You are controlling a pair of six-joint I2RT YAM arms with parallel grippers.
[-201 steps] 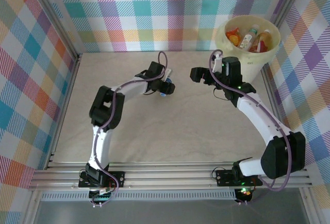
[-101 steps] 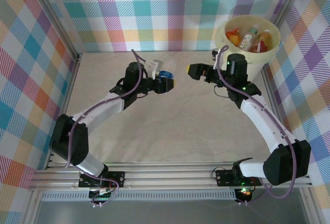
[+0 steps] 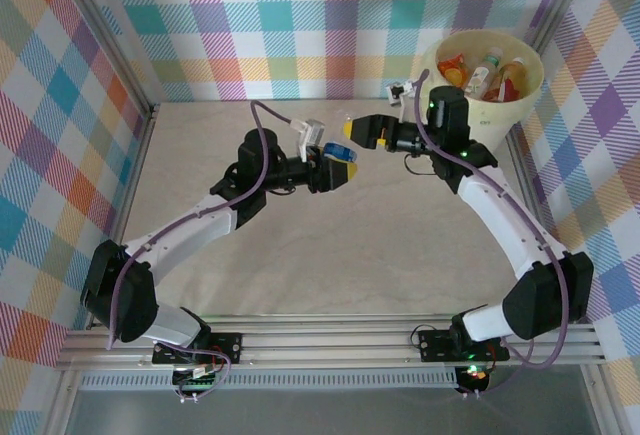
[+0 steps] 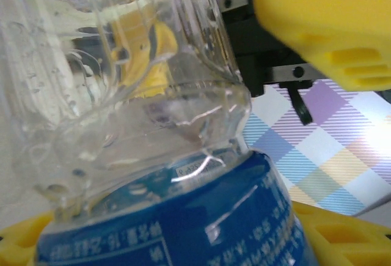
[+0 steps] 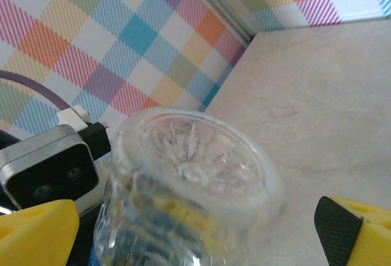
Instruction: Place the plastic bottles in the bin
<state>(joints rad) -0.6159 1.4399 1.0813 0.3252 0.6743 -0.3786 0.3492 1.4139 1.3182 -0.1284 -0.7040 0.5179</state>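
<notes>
Currently the left fingers [image 4: 330, 241] pinch a clear plastic bottle [image 4: 183, 217] at its blue label, raised above the surface [image 3: 300, 255] near its far middle. The right fingers [image 5: 36, 229] are spread wide, one on each side of the bottle's moulded, petal-patterned base; contact cannot be determined. The cap end is cut off. The round cream bin [image 3: 505, 120], far right, holds other bottles [image 3: 485, 70].

held bottle: clear crushed plastic bottle with blue label [image 3: 326, 153] [image 4: 140, 95], raised off the table, mid-scene, roughly horizontal, base pointing to the far side
bin: round pale cream-yellow plastic bucket [image 3: 500, 120], upright, far right corner
bin contents: several orange and clear bottles [image 3: 482, 73] piled inside
</notes>
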